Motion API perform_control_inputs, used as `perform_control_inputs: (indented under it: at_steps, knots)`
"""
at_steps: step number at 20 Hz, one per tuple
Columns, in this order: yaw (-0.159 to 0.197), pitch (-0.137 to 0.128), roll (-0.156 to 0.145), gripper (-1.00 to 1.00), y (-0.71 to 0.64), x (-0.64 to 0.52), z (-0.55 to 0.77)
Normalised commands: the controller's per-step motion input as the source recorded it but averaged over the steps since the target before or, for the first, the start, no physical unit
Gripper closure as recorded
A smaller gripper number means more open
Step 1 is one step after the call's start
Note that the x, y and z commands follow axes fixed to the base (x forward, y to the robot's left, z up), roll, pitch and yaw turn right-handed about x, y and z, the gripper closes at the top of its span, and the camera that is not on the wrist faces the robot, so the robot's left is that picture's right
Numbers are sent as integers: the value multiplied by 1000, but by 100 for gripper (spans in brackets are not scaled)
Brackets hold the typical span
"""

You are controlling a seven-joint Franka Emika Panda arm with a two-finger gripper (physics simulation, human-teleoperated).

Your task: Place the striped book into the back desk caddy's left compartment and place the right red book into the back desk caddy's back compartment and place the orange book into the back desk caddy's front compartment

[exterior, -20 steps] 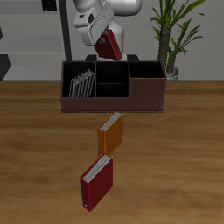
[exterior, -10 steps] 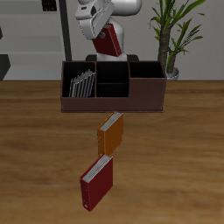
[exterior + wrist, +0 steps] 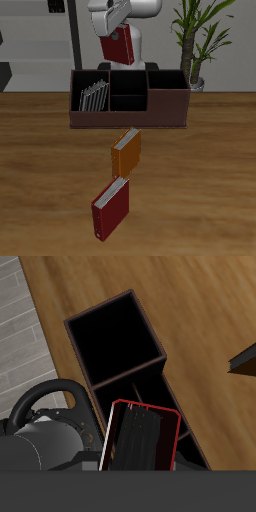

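While hanging high over the back desk caddy (image 3: 128, 99), arm folded up in front of its white body, wrist angled down toward the box. Gripper (image 3: 113, 30) clamped on the right red book (image 3: 119, 45), carried clear of everything with nothing touching it but the fingers. Book dangling below the fingers, slightly tilted, cover facing the front camera.

Hard to make out the fingers themselves in the exterior view, mostly just white housing blending into the robot behind. Same story in the wrist view: gripper (image 3: 140, 461) cut off at the frame edge, fingertips not really visible, only the red book (image 3: 140, 439) seen end-on as a dark slab with a red outline. Can't tell exactly which cell sits straight beneath it; dark open cells of the caddy (image 3: 118, 339) directly below, though.

Striped book (image 3: 93, 95) already standing in the left compartment (image 3: 92, 97), down below the gripper and off to one side. Orange book (image 3: 126, 152) standing upright on the table (image 3: 200, 180), well below and nearer the front edge than the caddy. Other red book (image 3: 111, 207) upright too, farther still toward the front edge, just past the orange one.
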Motion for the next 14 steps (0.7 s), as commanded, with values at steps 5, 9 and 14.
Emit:
perform_control_inputs:
  at_steps: [5, 9, 14]
  knots:
    - [54, -21, -54, 100, -44, 110, -83]
    - [105, -13, -9, 100, 71, 39, -98]
    - [132, -5, -3, 100, -52, 34, 6]
